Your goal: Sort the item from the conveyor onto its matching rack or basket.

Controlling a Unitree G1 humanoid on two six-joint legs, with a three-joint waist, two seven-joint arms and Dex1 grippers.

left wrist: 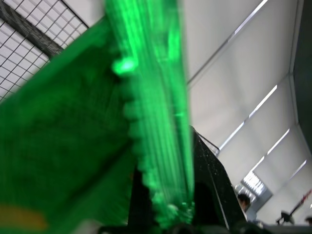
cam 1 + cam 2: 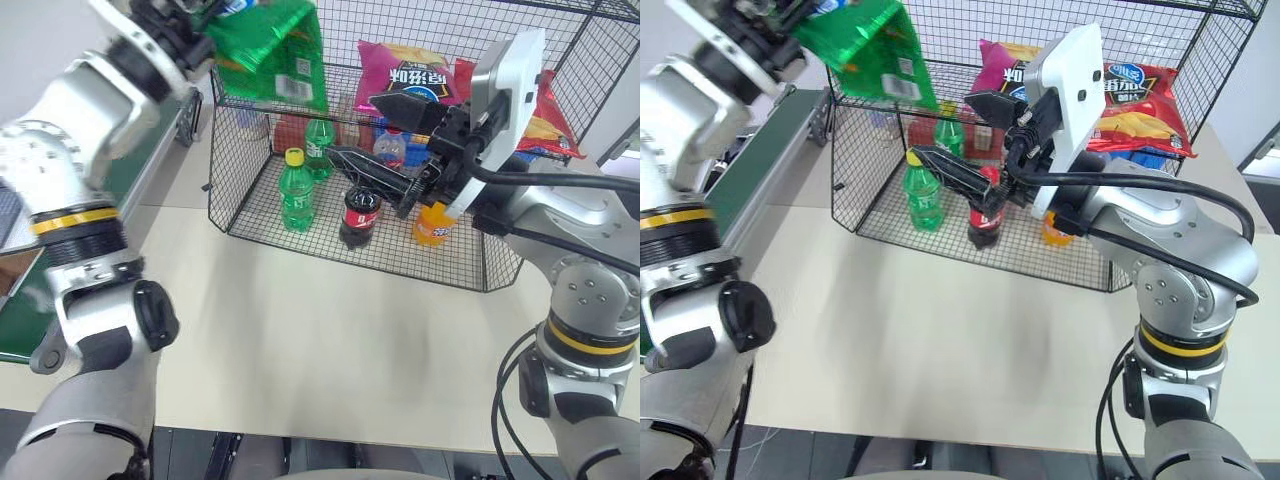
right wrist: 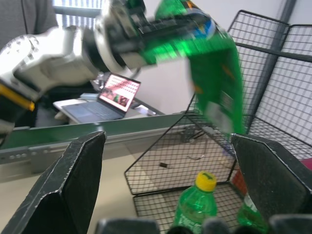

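- The left gripper (image 2: 196, 38) is raised at the upper left of the head views, its black fingers pinched tight on the top edge of the green crisp bag (image 2: 268, 52).
- The bag hangs from that grip in the air, tilted, its lower edge with the white barcode patch over the near-left corner of the black wire cage (image 2: 230, 205) — above the rim, not resting on any wire.
- In the left wrist view the bag's crimped seam (image 1: 156, 146) runs up between the fingers, with cage mesh behind it.
- The right gripper (image 2: 385, 140) is held level in front of the cage's near wall, its two fingers spread wide with nothing between them; in the right wrist view the two black fingers (image 3: 66, 187) stand well apart.
- Inside the cage, on the lower wire floor: a green bottle with a yellow cap (image 2: 296, 190), a second green bottle (image 2: 318, 148) behind it, a dark cola bottle with a red label (image 2: 360, 215) and an orange drink bottle (image 2: 433, 225).
- On the upper wire shelf lie a magenta crisp bag (image 2: 405, 70) and, to its right, a red crisp bag (image 2: 1140, 100).
- The dark green conveyor (image 2: 760, 150) with its grey side rail runs along the left, beside the cage.
- The cage stands on a pale bench (image 2: 330, 340).
- A laptop (image 3: 105, 100) sits open beyond the conveyor in the right wrist view.
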